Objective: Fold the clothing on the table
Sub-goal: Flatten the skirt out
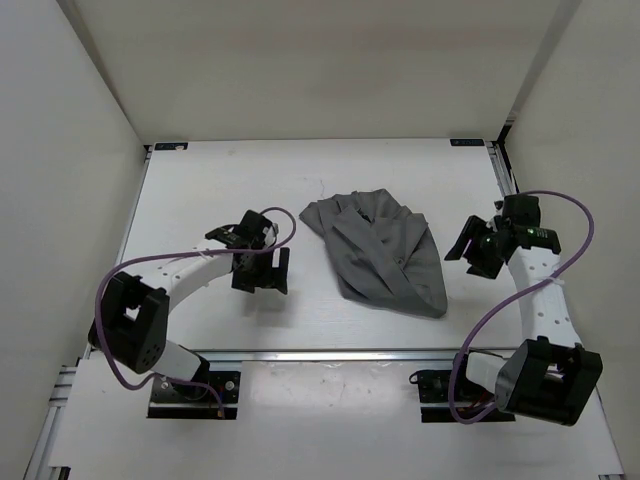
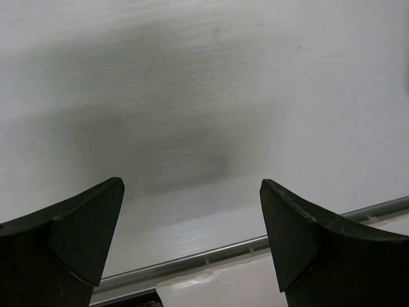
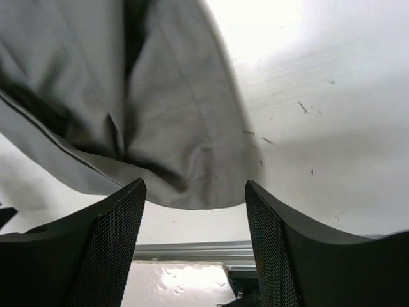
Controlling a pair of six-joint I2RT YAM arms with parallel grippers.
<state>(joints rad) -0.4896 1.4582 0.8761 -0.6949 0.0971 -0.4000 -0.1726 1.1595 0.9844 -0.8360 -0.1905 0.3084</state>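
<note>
The left gripper [image 2: 192,187] is wide open over the table [image 2: 204,77]. The right gripper [image 3: 195,187] is open near the clothing [image 3: 160,96]. Both hold nothing.

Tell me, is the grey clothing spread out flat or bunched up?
Bunched up, not flat. The clothing lies on the table as a compact wedge of overlapping, creased layers.

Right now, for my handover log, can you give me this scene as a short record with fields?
clothing: grey garment, wrinkled heap, mid-table
surface: white table, metal rail at near edge
left gripper: open, empty, over bare table left of garment
right gripper: open, empty, at garment's right edge
fold state: loosely bunched, not neat
</note>
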